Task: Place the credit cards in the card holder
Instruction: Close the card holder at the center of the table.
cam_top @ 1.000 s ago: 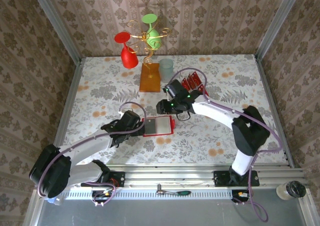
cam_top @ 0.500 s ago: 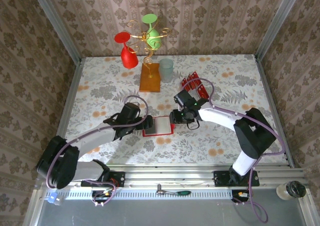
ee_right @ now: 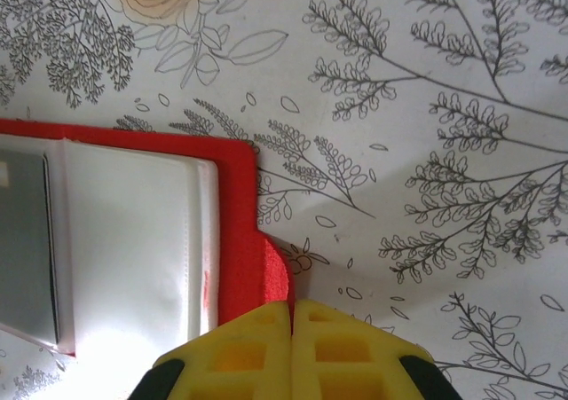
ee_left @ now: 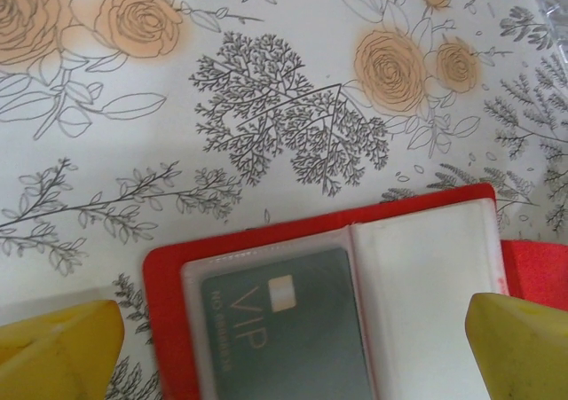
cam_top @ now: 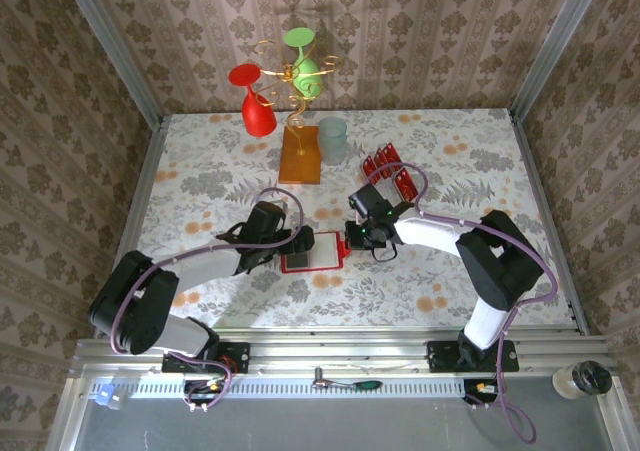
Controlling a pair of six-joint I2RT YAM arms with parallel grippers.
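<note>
The card holder lies open on the table, red outside with pale pockets. A grey VIP card sits in its left pocket. Red credit cards stand in a clear tray at the back right. My left gripper is open, its yellow fingers spread wide on either side of the card holder's left half. My right gripper is shut on the red closure tab at the card holder's right edge, with the yellow fingers pressed together.
A wire stand on an orange-brown base carries a red glass and a green glass at the back. A translucent cup stands beside it. Patterned walls close in the table.
My right gripper has come down from near the card tray to the card holder's right edge and closed on its tab. The left arm has swung in closer, gripper still open.
</note>
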